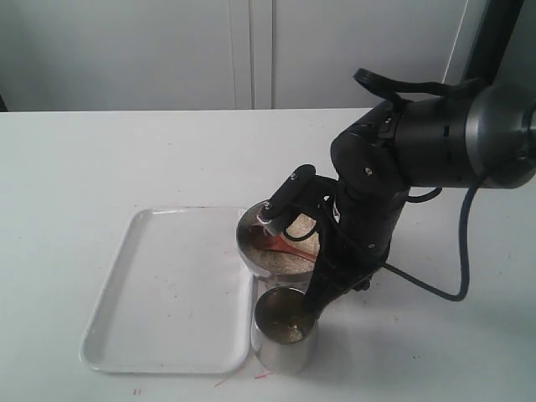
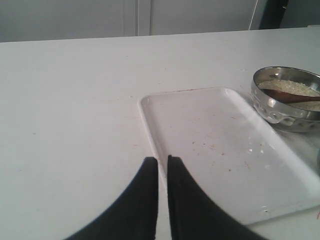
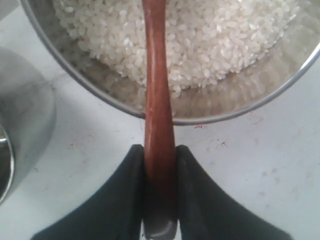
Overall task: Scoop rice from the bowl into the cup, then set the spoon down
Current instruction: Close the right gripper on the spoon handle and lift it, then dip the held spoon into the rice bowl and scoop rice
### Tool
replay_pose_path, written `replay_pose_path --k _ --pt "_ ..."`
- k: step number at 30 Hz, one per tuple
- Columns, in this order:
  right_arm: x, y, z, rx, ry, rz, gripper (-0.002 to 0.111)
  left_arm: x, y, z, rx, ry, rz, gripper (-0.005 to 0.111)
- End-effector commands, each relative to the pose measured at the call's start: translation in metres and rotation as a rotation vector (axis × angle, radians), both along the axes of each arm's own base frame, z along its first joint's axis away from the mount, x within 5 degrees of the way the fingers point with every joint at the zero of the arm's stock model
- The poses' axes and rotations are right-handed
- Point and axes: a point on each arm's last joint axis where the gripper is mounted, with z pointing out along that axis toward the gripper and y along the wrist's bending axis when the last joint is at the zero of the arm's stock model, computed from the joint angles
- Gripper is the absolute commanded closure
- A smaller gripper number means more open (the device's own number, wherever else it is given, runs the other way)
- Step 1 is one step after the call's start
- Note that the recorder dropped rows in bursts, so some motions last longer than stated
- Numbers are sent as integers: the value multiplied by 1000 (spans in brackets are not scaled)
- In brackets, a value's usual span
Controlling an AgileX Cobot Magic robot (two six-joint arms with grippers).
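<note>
The steel bowl (image 1: 248, 248) (image 3: 235, 102) holds a heap of white rice (image 1: 289, 258) (image 3: 210, 40). My right gripper (image 3: 160, 150) is shut on the handle of the reddish-brown wooden spoon (image 3: 157, 90), just outside the bowl's rim. The handle runs over the rim and across the rice; the spoon's head is cut off by the edge of the right wrist view. In the exterior view the spoon (image 1: 280, 243) lies low in the bowl. The steel cup (image 1: 285, 331) (image 3: 25, 125) stands right in front of the bowl. My left gripper (image 2: 162, 161) is slightly open and empty, over the tray's edge.
A white rectangular tray (image 1: 172, 289) (image 2: 225, 150) lies left of the bowl and cup, touching or nearly touching them. The left wrist view also shows the bowl (image 2: 285, 112) with the spoon (image 2: 295, 97) in it. The right arm (image 1: 394, 167) leans over the bowl.
</note>
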Motion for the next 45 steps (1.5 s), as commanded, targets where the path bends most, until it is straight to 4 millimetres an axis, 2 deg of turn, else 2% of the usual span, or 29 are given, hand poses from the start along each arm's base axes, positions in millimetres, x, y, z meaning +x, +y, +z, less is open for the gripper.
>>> replay_pose_path --k 1,7,14,17,19,22,26,30,37,41,45 --pt "-7 -5 12 -17 9 -12 108 0 0 2 -17 -7 -4 92" --pt "-22 -13 56 29 -72 -20 108 0 0 2 -17 -7 -4 92" --pt "-57 -28 117 55 -136 -40 108 0 0 2 -17 -7 -4 92" --pt "-75 -30 133 29 -184 -72 108 0 0 2 -17 -7 -4 92" --pt "-84 -32 141 -56 -230 -72 108 0 0 2 -17 -7 -4 92" --pt "-88 -24 146 -178 -367 -20 108 0 0 2 -17 -7 -4 92" --pt "-95 -6 140 -318 -501 111 108 0 0 2 -17 -7 -4 92" --pt "-90 11 118 -453 -547 195 108 0 0 2 -17 -7 -4 92" --pt "-67 23 72 -757 -620 348 108 0 0 2 -17 -7 -4 92" --pt "-59 27 49 -825 -569 386 108 0 0 2 -17 -7 -4 92" --pt "-47 20 35 -873 -519 373 108 0 0 2 -17 -7 -4 92"
